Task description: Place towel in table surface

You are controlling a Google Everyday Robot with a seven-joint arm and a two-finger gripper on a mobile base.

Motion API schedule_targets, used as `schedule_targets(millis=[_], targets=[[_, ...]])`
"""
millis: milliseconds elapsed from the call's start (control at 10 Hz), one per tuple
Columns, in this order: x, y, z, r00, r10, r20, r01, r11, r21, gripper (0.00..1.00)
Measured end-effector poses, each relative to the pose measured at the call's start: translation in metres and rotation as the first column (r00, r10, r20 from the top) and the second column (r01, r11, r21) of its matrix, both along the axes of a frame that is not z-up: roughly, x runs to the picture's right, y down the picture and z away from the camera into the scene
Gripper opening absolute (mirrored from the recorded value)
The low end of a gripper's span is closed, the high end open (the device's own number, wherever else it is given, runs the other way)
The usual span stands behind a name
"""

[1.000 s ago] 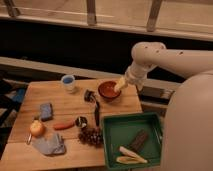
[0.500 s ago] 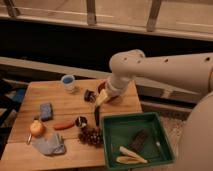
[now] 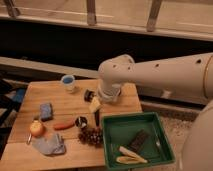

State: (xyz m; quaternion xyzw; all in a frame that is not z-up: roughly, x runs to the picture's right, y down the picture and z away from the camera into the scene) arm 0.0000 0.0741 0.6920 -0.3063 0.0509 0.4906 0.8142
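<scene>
Gripper: hangs from the pale arm over the middle of the table, pointing down, near the tray's far-left corner. Whether it is spread or closed cannot be told; nothing like cloth hangs from it. It is well apart from the towel.

Towel: pale grey-blue cloth, crumpled into a low, loose heap with irregular folds and soft edges. It lies on the wooden table at the near-left corner and is touched by no part of the robot. Judged from this, it already rests on the table surface. If it is still to be moved, the arm must come nearer and left to reach it. As a limp heap it would likely sag and trail when lifted.

Round orange fruit: just beyond the towel's far-left edge, close enough to be nudged by a pass there.

Red-orange vegetable: long, lying flat, beyond the towel to its right.

Blue sponge: farther back on the left side.

Dark clustered object: right of the towel, beside the tray; kind unclear.

Small dark cup: between the vegetable and the gripper.

Blue cup: upright, far side of the table.

Green tray: near right, holding a dark bar and yellowish pieces.
</scene>
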Motion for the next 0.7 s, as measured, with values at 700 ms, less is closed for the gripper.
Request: schedule_targets(millis=[700], targets=[[0.006,0.006,0.013,0.997,-0.076,0.027,0.076,0.9971,-0.006,0.80]])
